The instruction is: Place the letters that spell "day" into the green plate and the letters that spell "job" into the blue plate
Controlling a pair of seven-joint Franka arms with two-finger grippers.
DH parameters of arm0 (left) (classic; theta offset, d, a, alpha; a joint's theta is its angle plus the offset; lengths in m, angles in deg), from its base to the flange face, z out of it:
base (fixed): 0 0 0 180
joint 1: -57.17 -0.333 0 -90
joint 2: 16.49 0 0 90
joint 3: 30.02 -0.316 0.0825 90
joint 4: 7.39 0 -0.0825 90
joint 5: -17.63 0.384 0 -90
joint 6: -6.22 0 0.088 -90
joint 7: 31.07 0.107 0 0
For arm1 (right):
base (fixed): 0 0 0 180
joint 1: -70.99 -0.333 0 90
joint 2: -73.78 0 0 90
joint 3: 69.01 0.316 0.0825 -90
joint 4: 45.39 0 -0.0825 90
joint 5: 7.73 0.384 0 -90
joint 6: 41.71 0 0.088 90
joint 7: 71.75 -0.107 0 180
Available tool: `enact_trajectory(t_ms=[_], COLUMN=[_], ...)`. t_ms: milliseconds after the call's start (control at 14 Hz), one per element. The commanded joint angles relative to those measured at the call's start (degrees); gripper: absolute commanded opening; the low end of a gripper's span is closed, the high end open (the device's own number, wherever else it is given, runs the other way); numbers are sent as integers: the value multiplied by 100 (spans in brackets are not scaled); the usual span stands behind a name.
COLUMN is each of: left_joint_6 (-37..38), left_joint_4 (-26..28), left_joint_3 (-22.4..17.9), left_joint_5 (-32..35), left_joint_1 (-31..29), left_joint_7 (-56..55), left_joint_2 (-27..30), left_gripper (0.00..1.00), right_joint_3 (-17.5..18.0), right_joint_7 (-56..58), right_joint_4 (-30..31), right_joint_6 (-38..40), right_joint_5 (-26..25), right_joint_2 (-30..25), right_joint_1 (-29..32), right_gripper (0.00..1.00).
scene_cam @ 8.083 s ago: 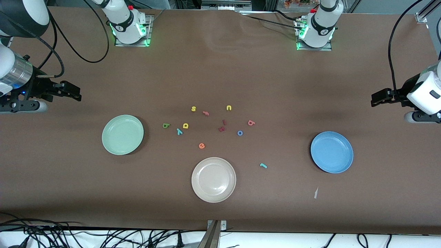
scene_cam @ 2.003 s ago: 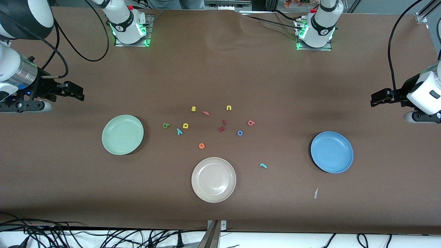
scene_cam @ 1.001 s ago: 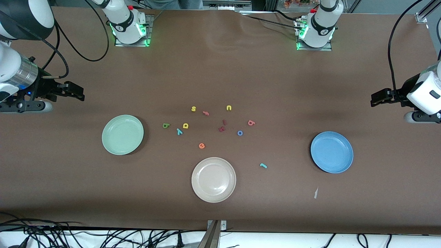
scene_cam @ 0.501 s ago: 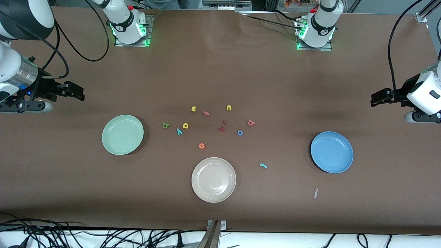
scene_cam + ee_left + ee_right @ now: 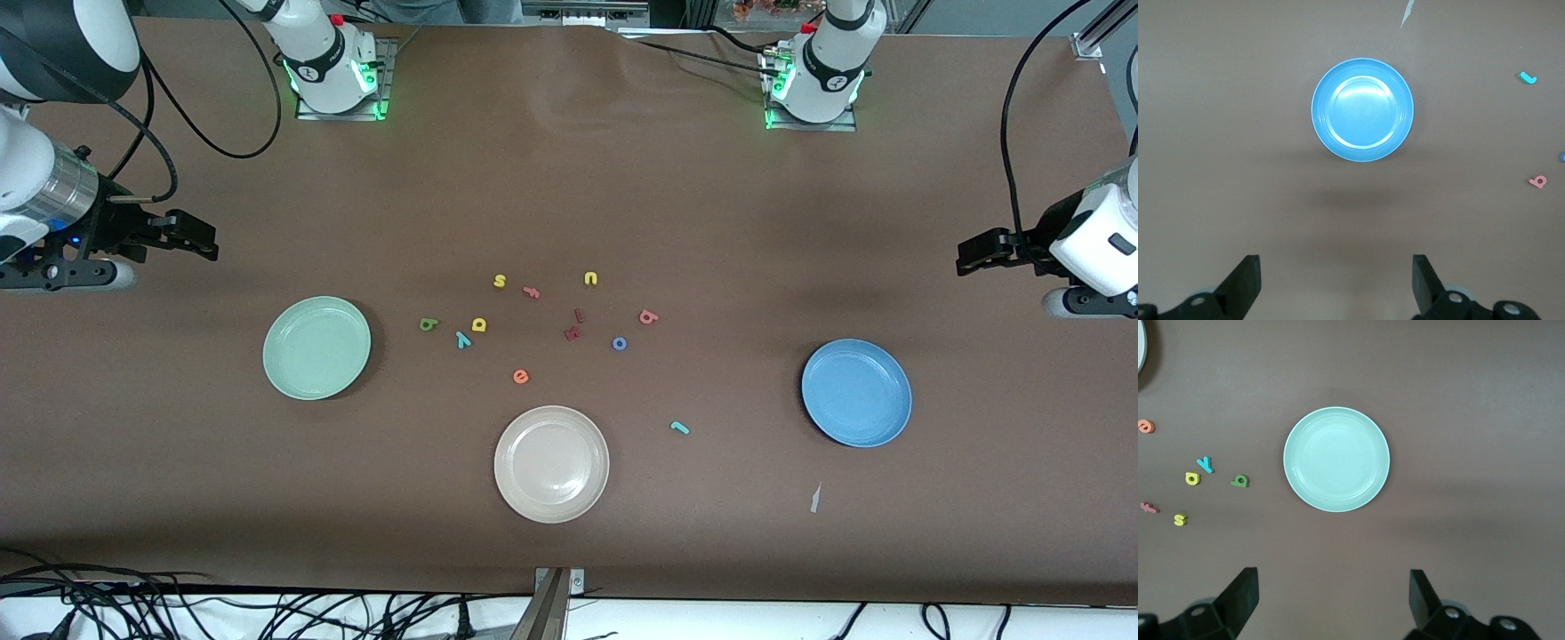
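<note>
Letters come first: the small green foam d (image 5: 428,324), the yellow foam a (image 5: 479,324) and the teal foam y (image 5: 462,339) lie close together on the brown table (image 5: 569,178), between the round mint-green plate (image 5: 316,348) and the middle of the scatter. The salmon-red foam b (image 5: 648,316) and the blue foam ring o (image 5: 620,343) lie near each other toward the left arm's end, and the teal hook-shaped foam j (image 5: 679,428) lies apart from them, nearer the front camera, between the round beige plate (image 5: 551,463) and the round medium-blue plate (image 5: 856,392). Both task plates hold nothing yet.

These pieces look very light, thin and soft, lying flat, so fingertips probably have to come straight down and pinch across a narrow stroke: the stem of the d or b, the ring wall of the o, the shank of the j. Foam should compress and may cling or flick away on release. The a and y sit close, so a wide approach risks nudging a neighbour.

The right gripper (image 5: 1331,593) hangs with jaws wide apart and nothing between them, over bare table near the mint-green plate. The left gripper (image 5: 1337,277) waits likewise, spread and empty, over bare table near the blue plate.
</note>
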Motion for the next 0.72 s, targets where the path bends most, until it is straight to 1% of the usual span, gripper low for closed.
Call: enact_trajectory(t_ms=[0,429,644], left_joint_6=[159,159,159], left_joint_4=[-193,-211,-211], left_joint_3=[11,73,90], left_joint_5=[-188,-188,-188], left_joint_1=[-36,52,201], left_joint_7=[-29,-370,-564], left_joint_2=[-66,-58,-49], left_gripper=[100,100,100], right_joint_3=[42,42,42], right_joint_7=[107,107,107], right_joint_4=[252,269,322], right_joint_6=[-112,-103,-138], right_joint_5=[112,112,112], right_joint_2=[-216,-259,-260], right_joint_1=[72,72,72], right_gripper=[100,100,100])
